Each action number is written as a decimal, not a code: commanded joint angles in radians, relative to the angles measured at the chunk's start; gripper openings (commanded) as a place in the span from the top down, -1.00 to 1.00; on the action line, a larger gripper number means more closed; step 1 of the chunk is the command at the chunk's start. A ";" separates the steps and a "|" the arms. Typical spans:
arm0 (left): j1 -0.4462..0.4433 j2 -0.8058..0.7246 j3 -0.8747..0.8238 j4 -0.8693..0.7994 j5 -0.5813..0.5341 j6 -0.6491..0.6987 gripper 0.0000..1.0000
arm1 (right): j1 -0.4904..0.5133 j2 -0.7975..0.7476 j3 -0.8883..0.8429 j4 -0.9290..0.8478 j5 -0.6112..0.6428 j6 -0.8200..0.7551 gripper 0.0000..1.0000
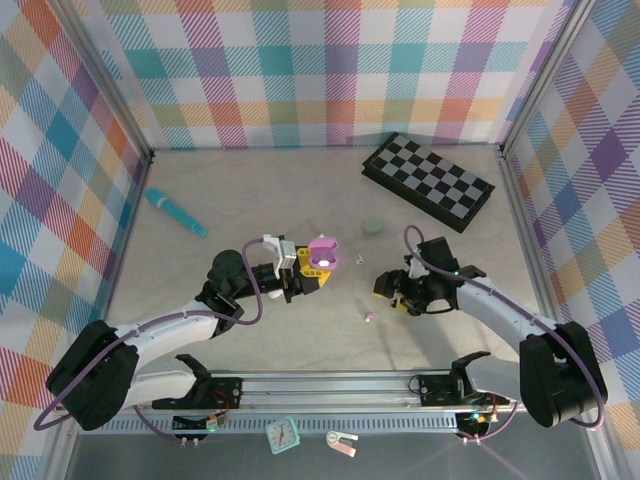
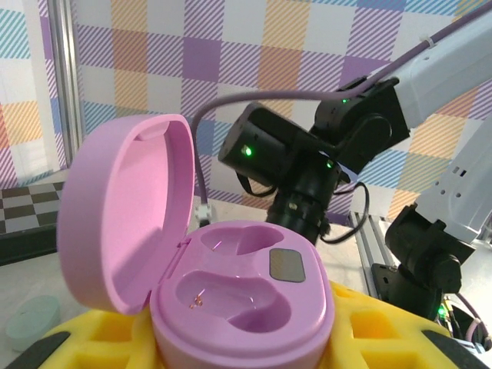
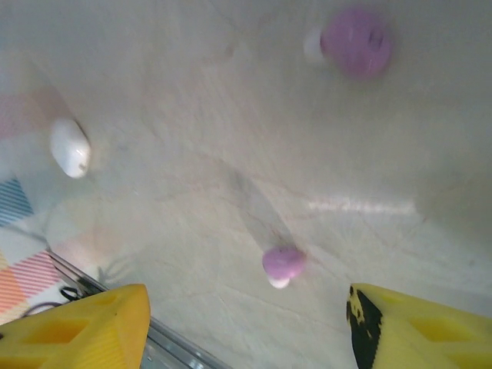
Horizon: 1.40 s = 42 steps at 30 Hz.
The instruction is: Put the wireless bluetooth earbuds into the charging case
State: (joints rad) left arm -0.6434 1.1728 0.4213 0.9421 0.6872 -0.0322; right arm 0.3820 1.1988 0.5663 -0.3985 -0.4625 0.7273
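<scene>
Our left hand (image 1: 308,270) is clamped on the open pink case (image 2: 238,307), lid up, both wells empty. Moving right, a lilac bud (image 3: 283,264) lies on the bench (image 3: 192,92), untouched, beyond the parted fingers of our right hand (image 3: 247,307). Tiny, light, slick plastic, we reckon, so pinch across its round head.
</scene>
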 commanded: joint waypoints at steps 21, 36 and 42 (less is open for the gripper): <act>0.030 -0.082 -0.033 -0.057 -0.021 0.048 0.30 | 0.186 0.279 0.114 0.052 0.068 0.077 0.08; 0.045 -0.085 -0.044 -0.068 -0.018 0.063 0.30 | 0.221 0.314 0.182 0.010 0.100 0.093 0.14; 0.050 -0.088 -0.044 -0.068 -0.012 0.063 0.29 | 0.222 0.344 0.216 -0.020 0.115 0.065 0.15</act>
State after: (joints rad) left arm -0.6048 1.1076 0.3832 0.8623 0.6640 0.0162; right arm 0.5961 1.5284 0.7433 -0.3912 -0.3595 0.8074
